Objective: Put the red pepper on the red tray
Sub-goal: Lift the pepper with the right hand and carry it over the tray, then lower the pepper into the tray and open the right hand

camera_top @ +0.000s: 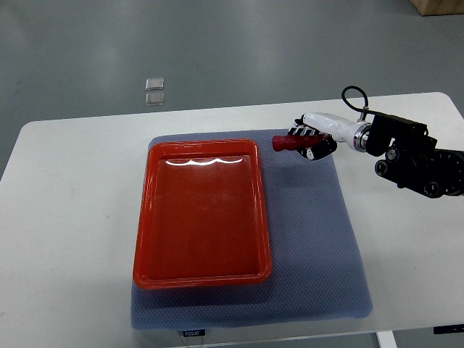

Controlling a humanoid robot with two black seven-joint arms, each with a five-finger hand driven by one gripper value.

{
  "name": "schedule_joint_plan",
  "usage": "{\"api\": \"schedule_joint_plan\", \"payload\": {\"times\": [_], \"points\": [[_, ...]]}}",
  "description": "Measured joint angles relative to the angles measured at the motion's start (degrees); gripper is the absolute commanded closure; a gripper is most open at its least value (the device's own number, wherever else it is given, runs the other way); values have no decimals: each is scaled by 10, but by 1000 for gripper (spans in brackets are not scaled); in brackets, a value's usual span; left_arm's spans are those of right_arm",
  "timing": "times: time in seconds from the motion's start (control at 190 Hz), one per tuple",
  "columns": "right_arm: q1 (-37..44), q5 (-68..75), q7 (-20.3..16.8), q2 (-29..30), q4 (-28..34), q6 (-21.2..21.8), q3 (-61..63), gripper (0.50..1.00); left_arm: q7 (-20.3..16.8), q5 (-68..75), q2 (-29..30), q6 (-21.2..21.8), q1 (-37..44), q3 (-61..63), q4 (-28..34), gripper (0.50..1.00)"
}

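Note:
A red tray (204, 270) lies on a blue-grey mat in the middle of the white table, with nothing in it. Just right of the tray's far right corner, my right hand (310, 141) is curled around a red pepper (283, 143). The pepper's red end sticks out to the left of the fingers, level with the tray's far rim and a short gap away from it. I cannot tell whether the pepper is lifted off the mat. My right arm comes in from the right edge. The left arm does not show.
The blue-grey mat (319, 239) spreads under and right of the tray. The white table (72, 217) ends near the picture's bottom edge. Two small clear squares (155, 90) lie on the grey floor beyond the table's far edge.

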Motion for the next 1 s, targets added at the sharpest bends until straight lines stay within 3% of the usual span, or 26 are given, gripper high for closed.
{"api": "schedule_joint_plan", "payload": {"times": [0.295, 0.7, 0.958, 1.0], "points": [[60, 2, 0, 11, 30, 11, -2, 1000, 0, 0, 0, 0, 0, 1, 0, 500], [95, 4, 0, 203, -18, 11, -85, 1000, 1, 0, 0, -1, 0, 0, -4, 500], [73, 1, 0, 219, -45, 5, -112, 991, 1, 0, 0, -1, 0, 0, -1, 500], [69, 1, 1, 220, -45, 5, -113, 953, 1, 0, 0, -1, 0, 0, 0, 500]]}}
